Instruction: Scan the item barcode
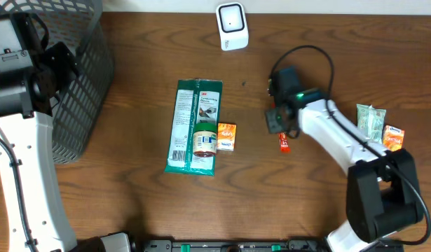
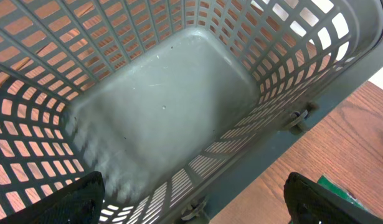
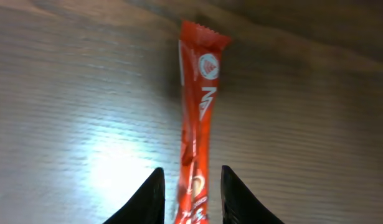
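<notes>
Your right pincer (image 1: 279, 130) is hanging low over the thin red sachet (image 1: 284, 144), which is lying flat on the surface (image 1: 131, 77), well apart from the white device (image 1: 232, 26) that I am taking for the scanner. In the left wrist view, your left pincer (image 2: 200, 202) is gaping wide above the grey basket (image 2: 179, 106), which is holding nothing. In the right wrist view, the fingers (image 3: 152, 196) are standing narrowly parted either side of the sachet's lower end, not pinching it. You are handling something light, soft and slick; I am judging a grip across its narrow width safest.
</notes>
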Controlling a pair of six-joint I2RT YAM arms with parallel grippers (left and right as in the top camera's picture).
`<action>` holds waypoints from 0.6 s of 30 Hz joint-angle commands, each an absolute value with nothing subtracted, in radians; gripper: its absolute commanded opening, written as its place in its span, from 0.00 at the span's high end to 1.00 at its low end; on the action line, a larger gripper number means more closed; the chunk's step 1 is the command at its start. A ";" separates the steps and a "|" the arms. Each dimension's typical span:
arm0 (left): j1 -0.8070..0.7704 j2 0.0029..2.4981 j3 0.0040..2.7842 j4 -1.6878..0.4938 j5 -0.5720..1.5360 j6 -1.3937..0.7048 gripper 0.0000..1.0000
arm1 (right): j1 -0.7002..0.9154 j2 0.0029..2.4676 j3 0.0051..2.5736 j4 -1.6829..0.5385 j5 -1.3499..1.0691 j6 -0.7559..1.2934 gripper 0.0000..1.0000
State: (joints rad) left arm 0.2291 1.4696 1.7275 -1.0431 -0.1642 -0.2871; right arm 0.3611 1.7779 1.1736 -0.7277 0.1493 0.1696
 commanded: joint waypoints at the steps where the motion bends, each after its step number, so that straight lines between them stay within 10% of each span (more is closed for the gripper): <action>1: 0.234 1.468 1.734 -1.044 -0.177 -0.278 0.07 | 0.414 1.821 1.142 -0.691 0.386 0.224 0.74; 18: 0.234 1.468 1.734 -1.044 -0.177 -0.278 0.07 | 0.399 1.905 1.153 -0.614 0.174 0.247 0.99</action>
State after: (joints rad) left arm 0.2291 1.4696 1.7275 -1.0431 -0.1642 -0.2871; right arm 0.4198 1.9030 1.1481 -0.6083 0.2760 0.2268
